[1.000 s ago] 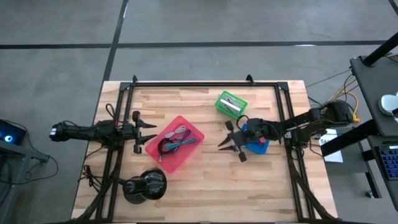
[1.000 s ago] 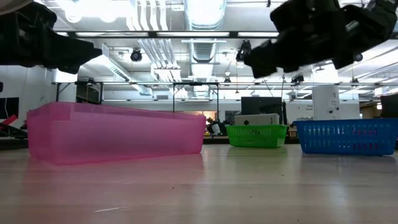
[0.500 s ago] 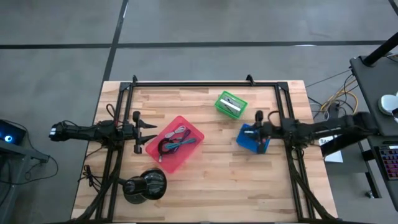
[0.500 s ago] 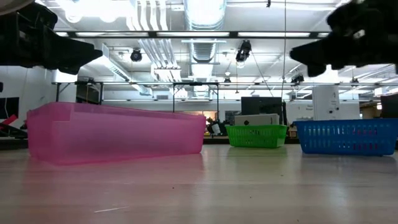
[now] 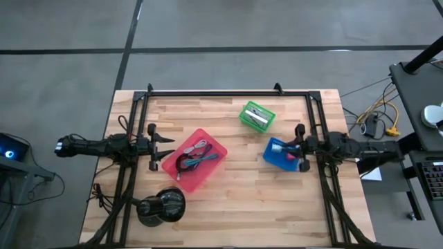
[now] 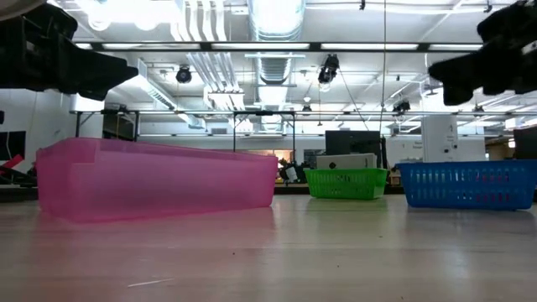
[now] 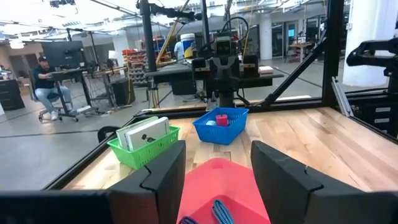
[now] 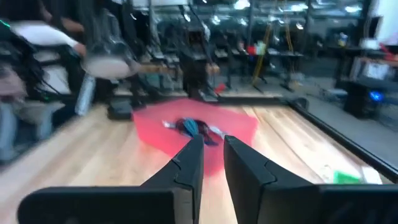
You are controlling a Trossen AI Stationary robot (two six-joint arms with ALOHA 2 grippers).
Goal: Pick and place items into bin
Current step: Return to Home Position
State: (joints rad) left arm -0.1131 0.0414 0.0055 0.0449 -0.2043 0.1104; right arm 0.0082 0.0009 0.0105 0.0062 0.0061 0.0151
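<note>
grey workshop floor around a wooden desk. over the last second the right arm has pulled back from mid-desk to the right edge. its end effector now hangs over the outer side of the blue basket, fingers drawn nearly together, holding nothing. the left end effector waits at the left edge, unmoved, partly open and empty. the cords lie in the pink bin, left of centre. with both arms back, i'd judge the picking over, only parking left.
</note>
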